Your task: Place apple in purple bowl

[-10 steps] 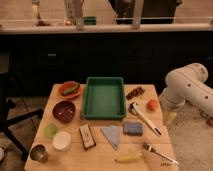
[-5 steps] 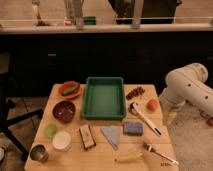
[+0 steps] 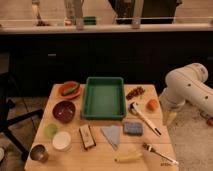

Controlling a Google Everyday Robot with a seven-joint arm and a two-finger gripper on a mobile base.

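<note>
The apple, small and orange-red, lies on the wooden table close to its right edge. The purple bowl, dark maroon and shallow, sits on the left side of the table and looks empty. My white arm reaches in from the right. Its gripper hangs pointing down just off the table's right edge, a little right of and below the apple. It is open and holds nothing.
A green tray stands between apple and bowl. An orange plate sits behind the bowl, with a pale green bowl, white cup and metal cup in front. A long-handled utensil, blue sponge, banana and fork lie nearer.
</note>
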